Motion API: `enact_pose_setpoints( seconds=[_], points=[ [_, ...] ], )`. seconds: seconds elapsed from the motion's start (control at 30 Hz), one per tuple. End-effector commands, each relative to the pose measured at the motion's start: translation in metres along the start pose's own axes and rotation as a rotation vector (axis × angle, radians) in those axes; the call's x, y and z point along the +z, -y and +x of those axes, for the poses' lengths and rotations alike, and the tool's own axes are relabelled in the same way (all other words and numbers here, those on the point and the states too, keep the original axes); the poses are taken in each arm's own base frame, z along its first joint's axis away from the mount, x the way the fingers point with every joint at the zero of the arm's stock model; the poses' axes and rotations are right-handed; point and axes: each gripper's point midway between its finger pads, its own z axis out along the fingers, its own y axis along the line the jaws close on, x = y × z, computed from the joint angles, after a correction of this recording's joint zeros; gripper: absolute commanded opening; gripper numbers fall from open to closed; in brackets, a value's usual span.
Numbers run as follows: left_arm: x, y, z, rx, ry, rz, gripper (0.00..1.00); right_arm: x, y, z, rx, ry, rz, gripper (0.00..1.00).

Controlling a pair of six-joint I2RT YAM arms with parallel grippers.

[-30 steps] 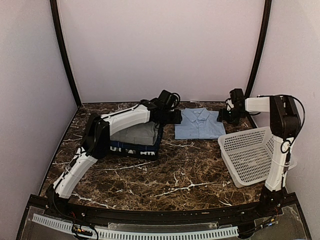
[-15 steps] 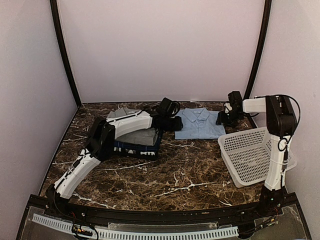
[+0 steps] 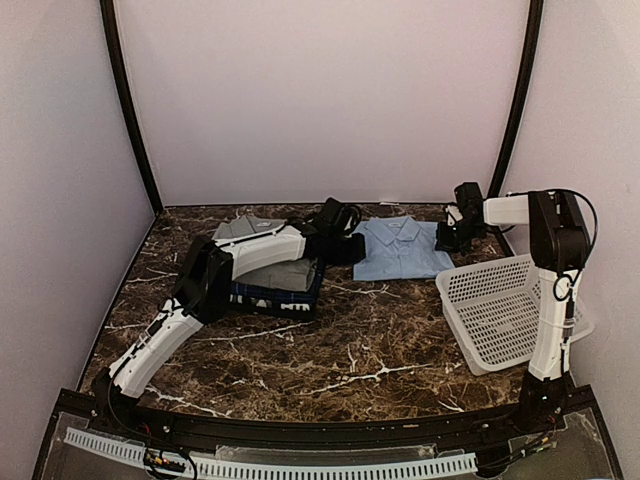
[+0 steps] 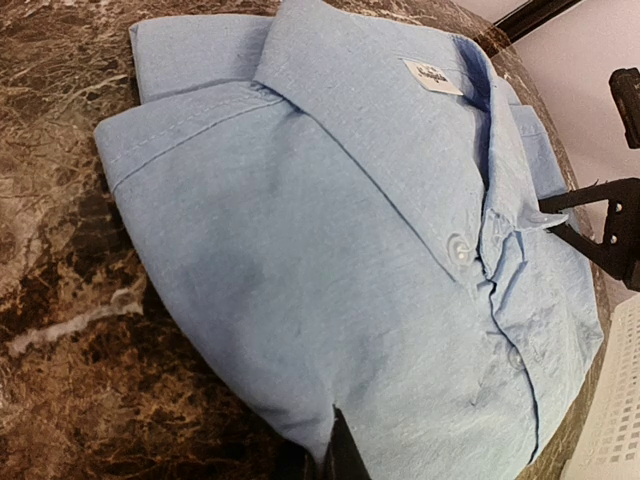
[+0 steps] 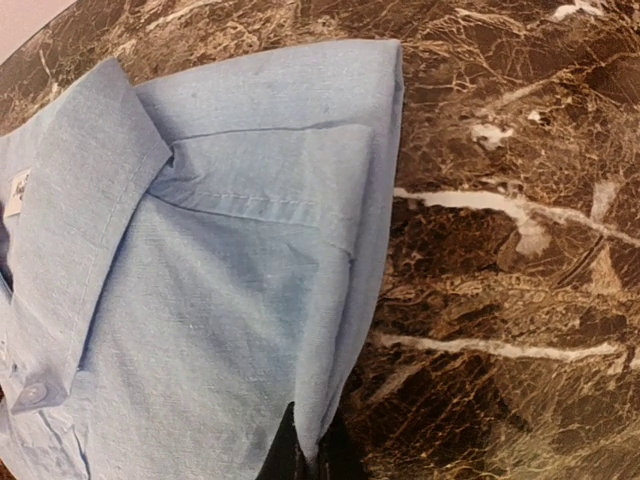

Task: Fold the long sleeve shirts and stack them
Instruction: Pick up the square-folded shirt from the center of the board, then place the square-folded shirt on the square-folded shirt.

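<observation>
At ten o'clock the grey shirt [image 3: 283, 272] lay folded on the navy shirt [image 3: 268, 299]. Beyond, at twelve, the left pincer [image 3: 355, 247] and right pincer [image 3: 443, 238], spread a moment earlier, pinched opposite edges of the light blue shirt [image 3: 400, 252], likely ready for stacking.

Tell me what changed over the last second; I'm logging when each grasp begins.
The left end effector closed on the left edge of the light blue shirt and the right end effector on its right edge, after both arms eased in. The shirt, the grey shirt on the navy shirt and the basket stayed put.
</observation>
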Motion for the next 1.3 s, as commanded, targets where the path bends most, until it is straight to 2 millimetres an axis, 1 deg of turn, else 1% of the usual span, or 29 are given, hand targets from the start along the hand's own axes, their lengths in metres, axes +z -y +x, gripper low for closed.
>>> enact_pose_setpoints(
  seconds=[0.0,0.07,0.27,0.47,0.63,0.7,0.77,0.8,0.83,0.87,0.9,0.93,0.97,1.0,1.03,1.07,1.13,1.27],
  points=[
    [-0.031,0.046,-0.034,0.016,0.06,0.125,0.0,-0.003,-0.029,0.002,-0.012,-0.03,-0.088,0.0],
    [-0.044,0.056,-0.047,0.022,0.085,0.148,0.0,-0.012,-0.035,-0.004,-0.014,-0.011,-0.101,0.0],
    [-0.072,0.079,-0.07,0.049,0.133,0.204,0.0,-0.042,-0.056,-0.02,-0.03,0.051,-0.138,0.0],
    [-0.093,0.095,-0.085,0.06,0.163,0.24,0.0,-0.071,-0.069,-0.032,-0.03,0.116,-0.167,0.0],
    [-0.111,0.104,-0.096,0.073,0.186,0.254,0.0,-0.091,-0.08,-0.036,-0.033,0.149,-0.2,0.0],
    [-0.12,0.111,-0.1,0.081,0.197,0.264,0.0,-0.101,-0.086,-0.039,-0.035,0.169,-0.215,0.0],
    [-0.134,0.117,-0.108,0.089,0.215,0.274,0.0,-0.112,-0.093,-0.041,-0.034,0.187,-0.235,0.0],
    [-0.137,0.117,-0.109,0.092,0.216,0.269,0.0,-0.119,-0.097,-0.043,-0.033,0.198,-0.248,0.0],
    [-0.145,0.12,-0.113,0.096,0.226,0.272,0.0,-0.125,-0.102,-0.045,-0.035,0.208,-0.26,0.0],
    [-0.147,0.119,-0.114,0.1,0.224,0.264,0.0,-0.13,-0.108,-0.045,-0.038,0.215,-0.272,0.0],
    [-0.156,0.122,-0.118,0.104,0.232,0.266,0.0,-0.135,-0.115,-0.045,-0.042,0.222,-0.284,0.0],
    [-0.159,0.12,-0.118,0.108,0.226,0.253,0.0,-0.141,-0.122,-0.045,-0.047,0.229,-0.297,0.0],
    [-0.167,0.12,-0.122,0.109,0.233,0.251,0.0,-0.146,-0.129,-0.045,-0.053,0.235,-0.31,0.0],
    [-0.168,0.115,-0.12,0.109,0.22,0.233,0.0,-0.151,-0.136,-0.044,-0.055,0.244,-0.324,0.0],
    [-0.177,0.114,-0.123,0.109,0.224,0.226,0.0,-0.155,-0.142,-0.043,-0.053,0.248,-0.339,0.0],
    [-0.177,0.107,-0.121,0.106,0.212,0.208,0.0,-0.161,-0.15,-0.043,-0.052,0.258,-0.359,0.0],
    [-0.187,0.1,-0.12,0.107,0.2,0.187,0.0,-0.17,-0.165,-0.039,-0.049,0.272,-0.401,0.0],
    [-0.213,0.082,-0.119,0.114,0.195,0.125,0.0,-0.185,-0.196,-0.03,-0.047,0.292,-0.471,0.0]
  ],
)
